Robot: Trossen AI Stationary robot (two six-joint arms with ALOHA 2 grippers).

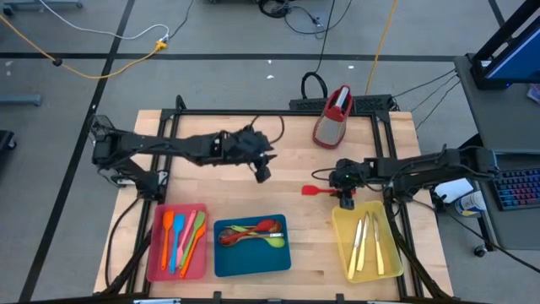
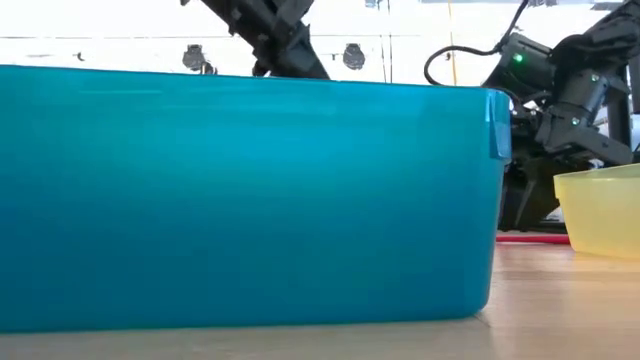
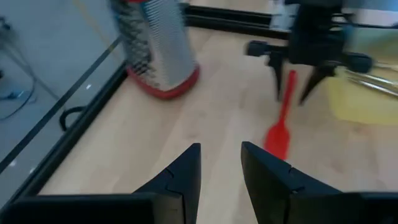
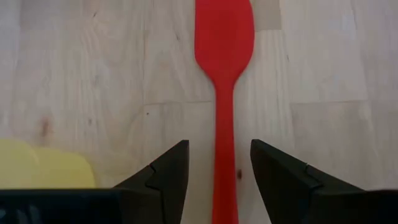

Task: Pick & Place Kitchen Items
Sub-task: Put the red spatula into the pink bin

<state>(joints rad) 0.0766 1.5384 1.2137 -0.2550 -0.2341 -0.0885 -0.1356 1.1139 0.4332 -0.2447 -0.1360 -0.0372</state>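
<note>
While the left gripper (image 1: 262, 173) hovers mid-frame with fingers slightly apart, the right gripper (image 1: 345, 199) — fingers spread — straddles the handle of the red spatula (image 1: 318, 191) lying on the table (image 1: 295, 169), right of centre — beside the yellow tray (image 1: 340, 228).

From the low view, the blue tray (image 2: 250, 200) fills most of what you see, so its contents and everything on the desk (image 2: 560, 300) behind it are hidden from you. Only a thin red strip of the red spatula (image 2: 530, 239) shows beside the yellow tray (image 2: 600, 212), whose far side is cut off at the edge. In the right wrist view, the spatula's (image 4: 224, 93) handle end and blade tip run out of frame. In the left wrist view, the grater (image 3: 155, 50) is blurred and its top is cut off. From above, the knives in the yellow tray (image 1: 384, 253) are clear enough for you to count three.
</note>
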